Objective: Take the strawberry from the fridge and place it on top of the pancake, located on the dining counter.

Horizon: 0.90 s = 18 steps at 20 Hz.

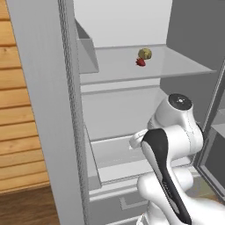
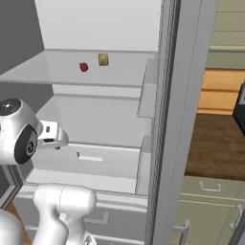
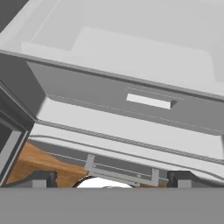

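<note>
The grey fridge (image 1: 50, 110) stands open with its white shelves showing. On the upper shelf (image 1: 176, 66) lies the tiny red strawberry (image 1: 140, 62) (image 2: 83, 67), just in front of a yellowish-olive round item (image 1: 145, 53) (image 2: 103, 59). My gripper (image 3: 113, 179) is open and holds nothing; its dark fingertips (image 3: 41, 179) stand wide apart. It looks down at the fridge's lower compartment and drawer front (image 3: 148, 101). My hand (image 1: 138, 139) (image 2: 50, 134) hangs well below the strawberry's shelf, at the height of the lower shelf. The pancake and the dining counter are out of view.
The fridge's left door edge (image 1: 70, 132) and right door (image 1: 211, 145) flank my arm. A wooden plank wall (image 1: 17, 110) is on the left. Right of the fridge are green cabinets (image 2: 210, 206) under a brown countertop (image 2: 215, 143).
</note>
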Motion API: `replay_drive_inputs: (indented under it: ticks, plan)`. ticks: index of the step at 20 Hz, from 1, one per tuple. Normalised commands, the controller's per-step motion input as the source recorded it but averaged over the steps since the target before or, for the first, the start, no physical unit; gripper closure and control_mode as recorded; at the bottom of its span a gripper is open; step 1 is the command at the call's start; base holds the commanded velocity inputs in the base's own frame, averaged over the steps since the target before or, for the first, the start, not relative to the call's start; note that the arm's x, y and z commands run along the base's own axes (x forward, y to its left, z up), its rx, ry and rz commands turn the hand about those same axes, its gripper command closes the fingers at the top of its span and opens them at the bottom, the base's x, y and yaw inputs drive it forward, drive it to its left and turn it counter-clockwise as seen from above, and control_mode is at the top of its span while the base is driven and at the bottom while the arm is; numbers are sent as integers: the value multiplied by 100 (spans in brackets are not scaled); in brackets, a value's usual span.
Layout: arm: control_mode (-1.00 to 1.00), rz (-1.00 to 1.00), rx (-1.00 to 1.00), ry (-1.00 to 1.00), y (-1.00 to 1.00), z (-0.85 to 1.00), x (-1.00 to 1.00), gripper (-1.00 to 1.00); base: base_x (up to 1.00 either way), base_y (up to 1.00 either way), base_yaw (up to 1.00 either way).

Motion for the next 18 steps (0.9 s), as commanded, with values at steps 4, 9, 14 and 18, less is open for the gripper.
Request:
replay_drive_inputs:
  ticks: [4, 9, 14, 18]
  plan:
    - [100, 0, 0, 0, 0, 0, 0, -100, 75, -2, 2]
    - [-100, 0, 6, 1, 0, 94, 79, -100, 0, 0, 0]
    - [-100, -6, 0, 1, 0, 100, 67, -100, 0, 0, 0]
    - [-100, -12, 0, -1, -5, 86, 47, -100, 0, 0, 0]
